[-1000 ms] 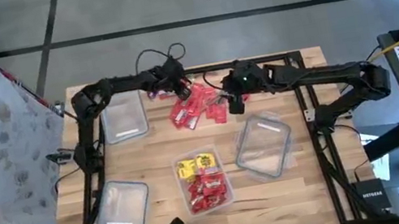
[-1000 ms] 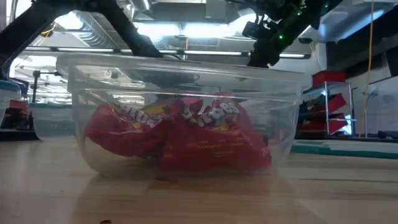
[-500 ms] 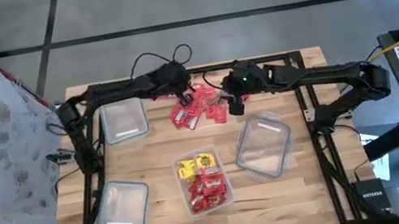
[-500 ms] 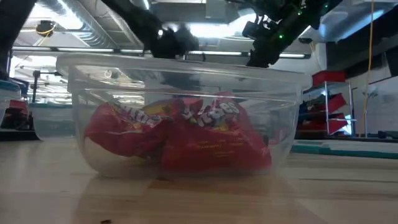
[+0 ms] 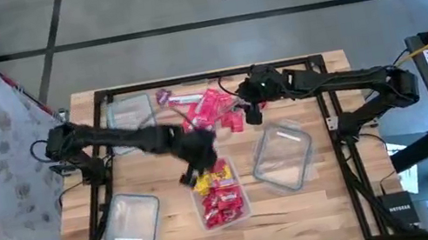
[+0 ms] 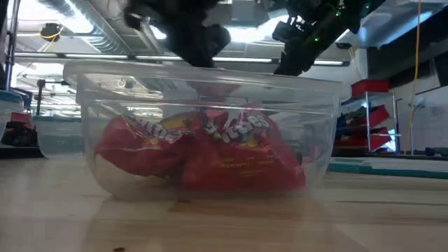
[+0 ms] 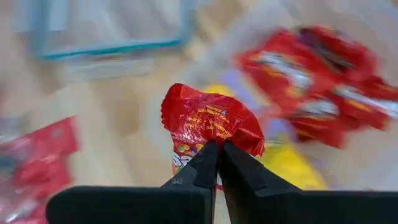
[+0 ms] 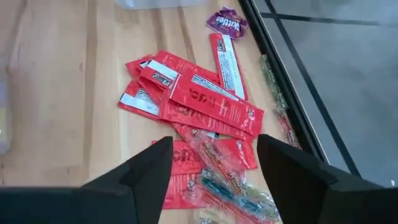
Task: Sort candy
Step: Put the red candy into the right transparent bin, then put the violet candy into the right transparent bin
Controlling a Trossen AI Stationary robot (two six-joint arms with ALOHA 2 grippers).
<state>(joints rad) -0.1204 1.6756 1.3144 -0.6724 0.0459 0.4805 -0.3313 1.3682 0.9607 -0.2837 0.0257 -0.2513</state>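
Observation:
Loose candy, mostly red packets (image 5: pixel 212 107), lies in a pile on the table's far middle, and it also shows in the right wrist view as red packets (image 8: pixel 199 99). A clear tub (image 5: pixel 220 191) near the table's middle holds red and yellow packets; in the low view the same tub (image 6: pixel 203 105) stands close up. My left gripper (image 5: pixel 197 165) hangs over that tub's far left corner, shut on a red packet (image 7: pixel 208 115). My right gripper (image 5: pixel 253 111) stands open above the right side of the pile, touching nothing. My left gripper pinches one end of the red packet (image 7: pixel 211 140) between its two fingers (image 7: pixel 198 163). The rest of the packet sticks out crumpled beyond the fingertips. It is lifted clear, over the tub of red and yellow packets.
Three more clear tubs stand on the table: one at the far left (image 5: pixel 130 121), one at the near left (image 5: pixel 130 221) and one at the right (image 5: pixel 284 156). A purple packet (image 5: pixel 164 96) lies at the far edge by the black frame rail (image 8: pixel 280 81).
My left gripper has swung from the far pile toward the table's near edge, carrying the red packet clear of the table, and now hangs over the middle tub. My right gripper has kept still.

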